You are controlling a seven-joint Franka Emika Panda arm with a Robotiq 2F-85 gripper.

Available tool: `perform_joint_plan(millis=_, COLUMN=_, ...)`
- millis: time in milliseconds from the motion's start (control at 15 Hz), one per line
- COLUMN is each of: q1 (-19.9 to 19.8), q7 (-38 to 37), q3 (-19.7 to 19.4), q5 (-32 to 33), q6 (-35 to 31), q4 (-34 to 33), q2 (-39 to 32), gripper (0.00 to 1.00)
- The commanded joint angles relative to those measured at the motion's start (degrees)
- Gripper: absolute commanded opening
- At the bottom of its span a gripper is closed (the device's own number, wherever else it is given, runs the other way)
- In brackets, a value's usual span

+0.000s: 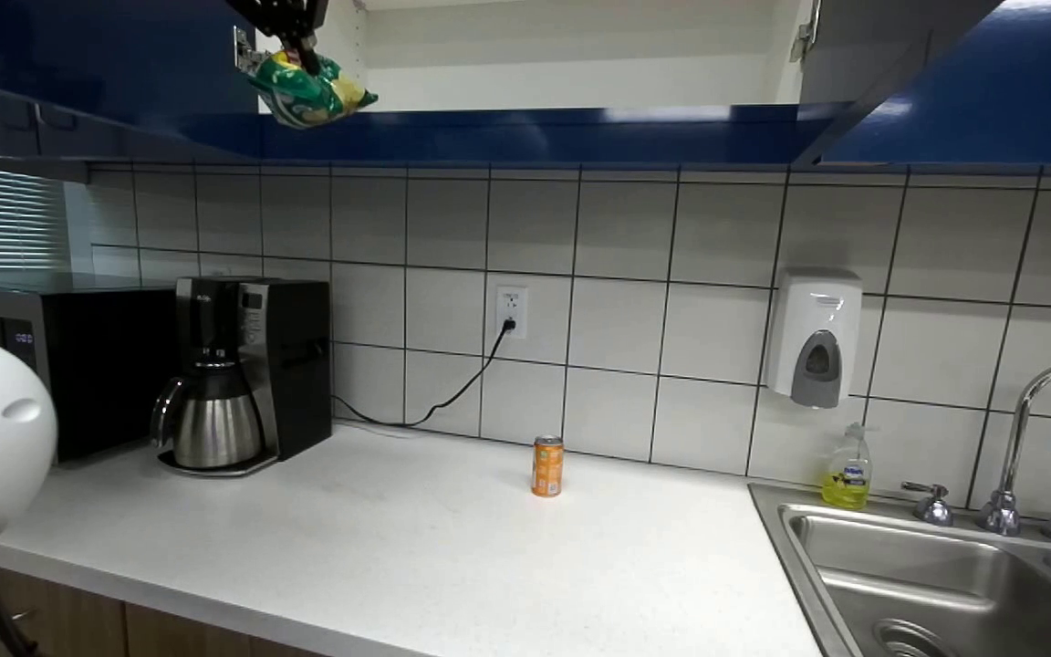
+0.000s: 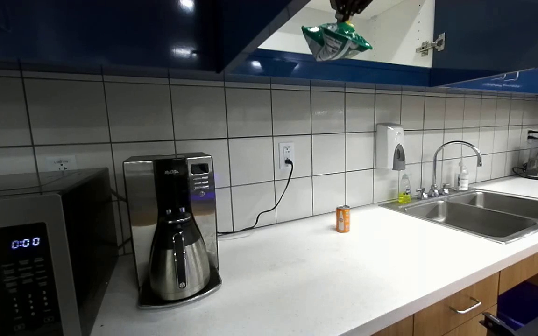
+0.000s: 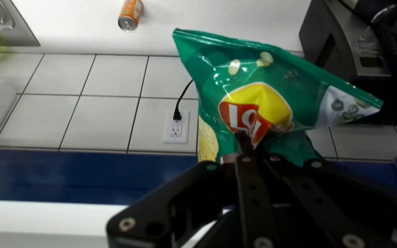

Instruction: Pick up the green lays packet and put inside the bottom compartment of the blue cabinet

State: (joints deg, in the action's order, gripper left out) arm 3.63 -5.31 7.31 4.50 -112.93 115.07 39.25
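Tiles [image 1: 621, 319] behind; high in both exterior views, the green packet [image 1: 308, 97] slants lengthwise down-right beneath the gripper [image 1: 301, 61] clamping it.

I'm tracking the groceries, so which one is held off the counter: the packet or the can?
The green packet, pinched in the tool high above the white counter; the orange can stands upright on it, with nothing gripping it.

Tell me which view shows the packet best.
The wrist view: the packet is largest there, most of its logo showing. Both exterior views show it smaller, hanging from the gripper, with no readable logo.
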Motion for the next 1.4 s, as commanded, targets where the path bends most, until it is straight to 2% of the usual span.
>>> perform_joint_plan(millis=0, q1=-1.7, q7=-1.7, q3=2.2, q5=1.8, q6=0.3, q4=-10.5, q2=-5.5, gripper=0.0)
perform_joint_plan(millis=800, q1=-4.4, q7=-4.4, q3=1.8, q5=7.2, q6=-1.0, q4=-31.7, q2=-23.5, gripper=0.0)
perform_joint_plan(millis=1333, q1=-3.8, q7=-7.2, q3=-0.2, q5=11.5, q6=-0.1, q4=-39.9, q2=-34.2, gripper=0.0)
